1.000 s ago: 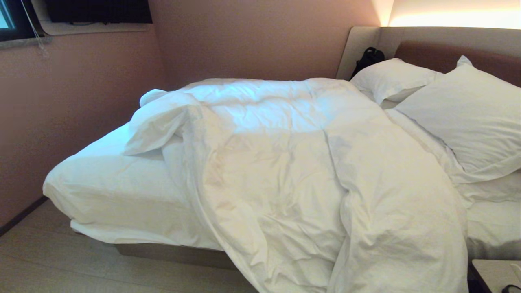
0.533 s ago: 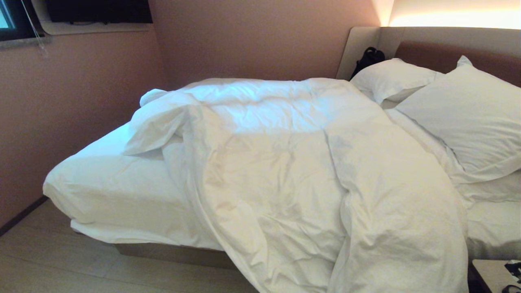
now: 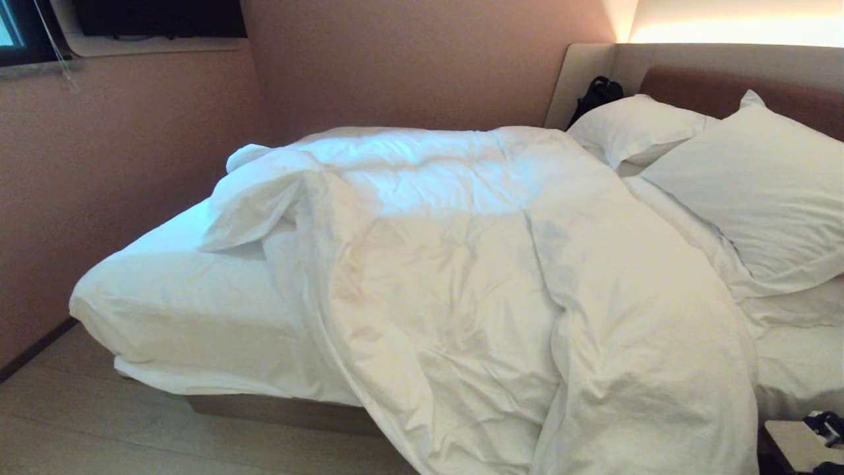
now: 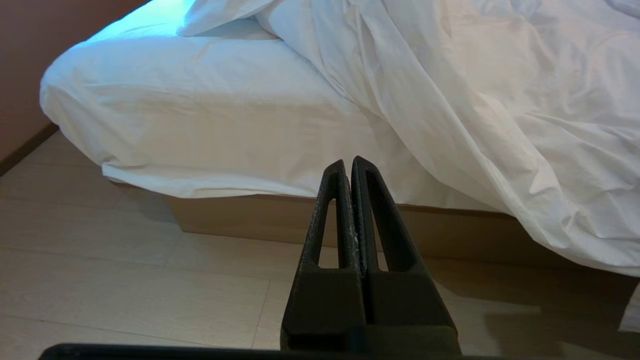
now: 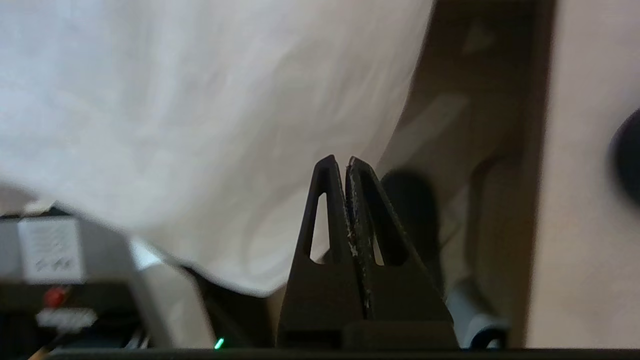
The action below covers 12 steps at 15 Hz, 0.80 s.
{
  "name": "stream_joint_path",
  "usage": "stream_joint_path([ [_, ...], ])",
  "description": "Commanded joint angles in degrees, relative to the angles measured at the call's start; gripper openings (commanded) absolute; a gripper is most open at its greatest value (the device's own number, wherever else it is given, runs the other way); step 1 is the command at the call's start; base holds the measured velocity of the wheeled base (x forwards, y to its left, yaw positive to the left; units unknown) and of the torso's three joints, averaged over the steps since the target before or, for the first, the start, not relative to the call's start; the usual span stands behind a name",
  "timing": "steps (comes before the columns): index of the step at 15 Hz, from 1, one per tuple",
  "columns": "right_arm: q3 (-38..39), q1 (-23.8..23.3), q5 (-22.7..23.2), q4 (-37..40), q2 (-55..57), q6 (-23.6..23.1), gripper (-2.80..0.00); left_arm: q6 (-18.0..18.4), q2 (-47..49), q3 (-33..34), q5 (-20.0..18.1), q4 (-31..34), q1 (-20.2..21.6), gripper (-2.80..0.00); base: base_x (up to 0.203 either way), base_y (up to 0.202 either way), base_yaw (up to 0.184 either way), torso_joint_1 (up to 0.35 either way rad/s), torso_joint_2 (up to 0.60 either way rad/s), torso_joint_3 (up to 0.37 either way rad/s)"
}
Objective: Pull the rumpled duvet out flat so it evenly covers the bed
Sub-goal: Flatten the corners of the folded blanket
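The white puffy duvet [image 3: 461, 264] lies rumpled across the bed [image 3: 165, 297]. Its far-left corner is folded back, baring the sheet at the foot end, and its near side hangs over the edge toward the floor. My left gripper [image 4: 348, 162] is shut and empty. It hovers well above the floor, facing the bed's wooden base [image 4: 240, 220], with the hanging duvet [image 4: 475, 100] off to one side. My right gripper [image 5: 338, 160] is shut with nothing in it, close to the duvet's hanging lower edge [image 5: 175, 125]. A dark part of the right arm [image 3: 827, 425] shows at the head view's bottom right corner.
Two white pillows [image 3: 633, 128] [image 3: 758, 185] lean at the padded headboard [image 3: 692, 86]. A black bag [image 3: 597, 92] sits behind them. A small light-topped bedside table [image 3: 791, 445] stands at the near right. A pinkish wall [image 3: 99, 165] runs past the foot end, and pale floor [image 3: 99, 422] lies in front.
A dark part of the right arm has moved in the bottom right corner of the head view. The duvet, the bed and the camera have stayed still.
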Motion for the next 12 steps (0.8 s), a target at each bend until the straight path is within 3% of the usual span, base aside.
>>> stream_joint_path([
  [1,0.27,0.00,-0.16,4.57,-0.73,-0.18,-2.80,0.00,-0.02,0.01,-0.02,0.03,0.02,-2.80,0.000,0.000,0.000,0.000,0.00,0.000],
  [2,0.27,0.00,-0.16,4.57,-0.70,-0.21,-2.80,0.00,-0.02,0.01,-0.02,0.03,0.02,-2.80,0.000,0.000,0.000,0.000,0.00,0.000],
  [3,0.31,0.00,-0.25,4.57,-0.68,-0.45,0.00,0.00,-0.02,-0.05,-0.02,0.03,0.02,-2.80,0.000,0.000,0.000,0.000,0.00,0.000],
  [12,1.06,0.62,-2.62,4.40,-0.29,-1.32,0.00,0.00,-0.02,0.01,-0.11,0.03,0.02,-2.80,0.000,0.000,0.000,0.000,0.00,0.000],
])
